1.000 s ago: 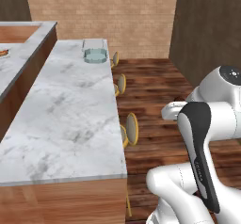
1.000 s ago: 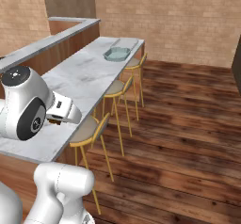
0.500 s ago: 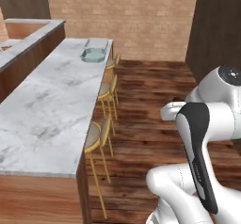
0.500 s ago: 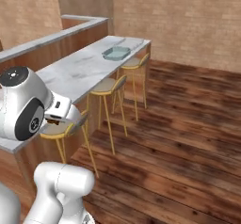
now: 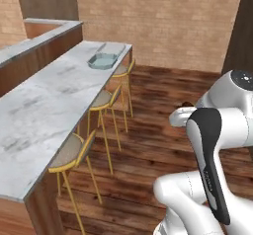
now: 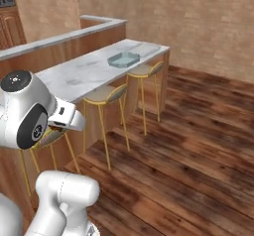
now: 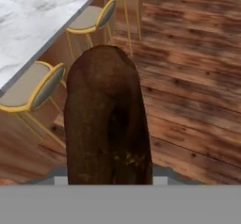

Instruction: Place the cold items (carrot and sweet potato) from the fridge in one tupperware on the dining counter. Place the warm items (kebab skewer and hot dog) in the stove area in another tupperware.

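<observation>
The sweet potato (image 7: 106,119) fills the centre of the hand view, a brown, rough-skinned body rising from the 6 o'clock edge toward 12 o'clock. Its long axis runs along the gripper's line of sight, free end pointing away from the hand. The gripper is clamped on the sweet potato; the fingertips are hidden behind it.

The tupperware (image 5: 103,60) (image 6: 124,58) sits on the bench (image 5: 44,110) (image 6: 94,71) toward its far end, at about 11 o'clock in the left base view, well apart from the arm. Three stools (image 5: 74,152) (image 7: 33,89) line the bench edge above the wooden floor (image 5: 163,115).

Judged step: transport to the tupperware. Maintain grip, approach from above, clear the rim, and align the long axis with the container's longer side before release.
</observation>
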Robot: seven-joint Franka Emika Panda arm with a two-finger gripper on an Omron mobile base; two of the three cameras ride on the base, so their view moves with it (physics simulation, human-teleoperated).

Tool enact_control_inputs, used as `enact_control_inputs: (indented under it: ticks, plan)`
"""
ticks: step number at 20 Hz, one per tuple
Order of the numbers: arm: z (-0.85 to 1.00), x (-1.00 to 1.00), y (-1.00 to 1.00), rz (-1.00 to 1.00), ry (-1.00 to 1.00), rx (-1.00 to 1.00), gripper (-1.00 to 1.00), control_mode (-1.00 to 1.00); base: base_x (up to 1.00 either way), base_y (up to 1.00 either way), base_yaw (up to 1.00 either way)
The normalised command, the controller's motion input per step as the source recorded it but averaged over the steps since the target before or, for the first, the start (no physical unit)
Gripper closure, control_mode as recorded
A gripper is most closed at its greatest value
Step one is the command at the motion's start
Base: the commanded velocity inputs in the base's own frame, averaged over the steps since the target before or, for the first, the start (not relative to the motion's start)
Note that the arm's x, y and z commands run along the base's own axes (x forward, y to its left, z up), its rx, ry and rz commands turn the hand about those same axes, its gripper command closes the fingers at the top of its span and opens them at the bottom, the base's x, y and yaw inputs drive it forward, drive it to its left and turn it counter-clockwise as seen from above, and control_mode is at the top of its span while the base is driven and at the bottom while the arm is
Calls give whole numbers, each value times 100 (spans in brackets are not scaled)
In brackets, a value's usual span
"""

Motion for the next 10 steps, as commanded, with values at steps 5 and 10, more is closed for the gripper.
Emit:
enact_control_inputs:
  ticks: [5,10]
  plan:
    - [0,0,0,0,0,0,100,100,65,-86,35]
    - [0,0,0,0,0,0,100,100,67,-83,36]
